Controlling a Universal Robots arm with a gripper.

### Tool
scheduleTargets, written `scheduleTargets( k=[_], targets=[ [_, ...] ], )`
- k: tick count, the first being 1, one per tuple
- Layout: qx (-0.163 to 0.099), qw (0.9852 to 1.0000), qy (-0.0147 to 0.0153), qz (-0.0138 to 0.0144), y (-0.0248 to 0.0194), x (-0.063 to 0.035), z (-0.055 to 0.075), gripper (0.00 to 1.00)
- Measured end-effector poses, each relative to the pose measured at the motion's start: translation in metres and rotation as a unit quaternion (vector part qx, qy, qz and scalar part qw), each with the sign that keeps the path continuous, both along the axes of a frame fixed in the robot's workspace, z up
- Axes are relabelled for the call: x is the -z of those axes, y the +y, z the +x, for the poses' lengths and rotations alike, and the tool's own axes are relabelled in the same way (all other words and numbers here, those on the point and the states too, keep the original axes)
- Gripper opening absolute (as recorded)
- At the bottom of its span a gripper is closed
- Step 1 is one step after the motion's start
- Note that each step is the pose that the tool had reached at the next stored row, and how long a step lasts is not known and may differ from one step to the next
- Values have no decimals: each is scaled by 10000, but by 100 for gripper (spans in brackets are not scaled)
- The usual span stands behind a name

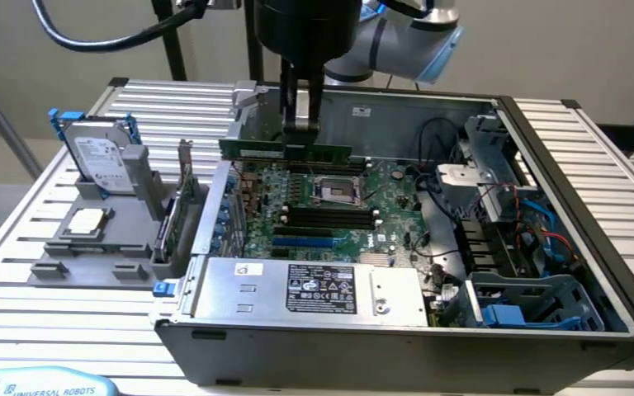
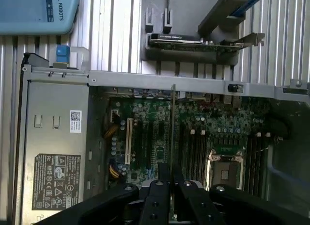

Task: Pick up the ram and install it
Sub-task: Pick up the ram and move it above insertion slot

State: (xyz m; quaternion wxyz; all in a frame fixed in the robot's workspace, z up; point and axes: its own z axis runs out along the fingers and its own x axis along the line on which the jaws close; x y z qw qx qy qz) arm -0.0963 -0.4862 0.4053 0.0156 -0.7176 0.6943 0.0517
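Gripper jaws clamped on ram near mid-length, keeping stick level, contact edge down for slot entry. Ram hangs above board, seemingly not yet seated.

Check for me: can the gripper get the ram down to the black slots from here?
Probably yes. The gripper holds the ram above the board, the case is open on top, and nothing seems to lie between it and the black slots.

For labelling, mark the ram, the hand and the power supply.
ram [image 1: 253,149], exterior view, green board face.
hand [image 1: 300,130], exterior view, between fingertips.
power supply [image 1: 229,290], exterior view, bare metal top.
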Motion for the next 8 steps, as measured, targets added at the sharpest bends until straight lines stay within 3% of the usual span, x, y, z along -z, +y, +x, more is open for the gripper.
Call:
scheduleTargets(
  k=[4, 8],
  targets=[
    [0, 10000, 1, 0, 69, 37, 173, 14],
    [0, 10000, 0, 0, 197, 88, 293, 14]
  ],
)
